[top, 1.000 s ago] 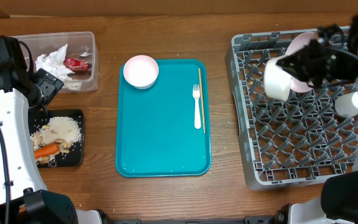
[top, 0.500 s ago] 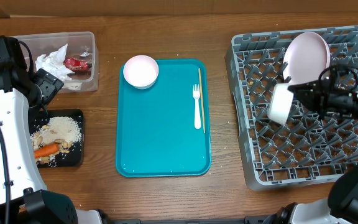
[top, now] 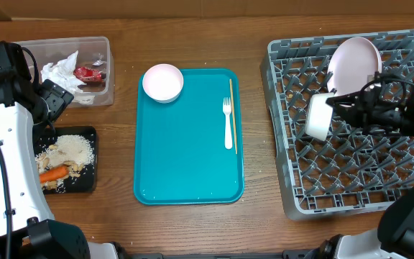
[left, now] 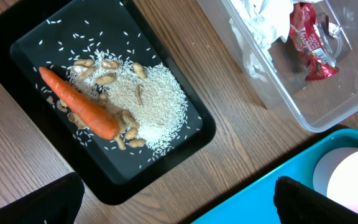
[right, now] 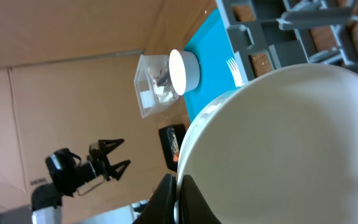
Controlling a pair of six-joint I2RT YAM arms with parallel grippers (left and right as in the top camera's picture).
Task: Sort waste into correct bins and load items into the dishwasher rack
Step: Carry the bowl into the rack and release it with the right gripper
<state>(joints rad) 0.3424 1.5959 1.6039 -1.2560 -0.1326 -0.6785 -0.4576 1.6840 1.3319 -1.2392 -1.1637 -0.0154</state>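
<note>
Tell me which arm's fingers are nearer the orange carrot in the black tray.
Left. The left fingers hover open near the orange carrot; the right fingers are far away, shut on a small white bowl over the grey plastic rack.

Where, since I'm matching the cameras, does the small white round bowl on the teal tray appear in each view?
Overhead: small white round bowl at the teal plastic tray's upper-left corner.
Left wrist: bottom-right corner, cut off.
Right wrist: upper middle, tilted sideways.
Shared landmark: the teal tray.

Teal tray, grey rack, orange carrot, white bowl
</note>
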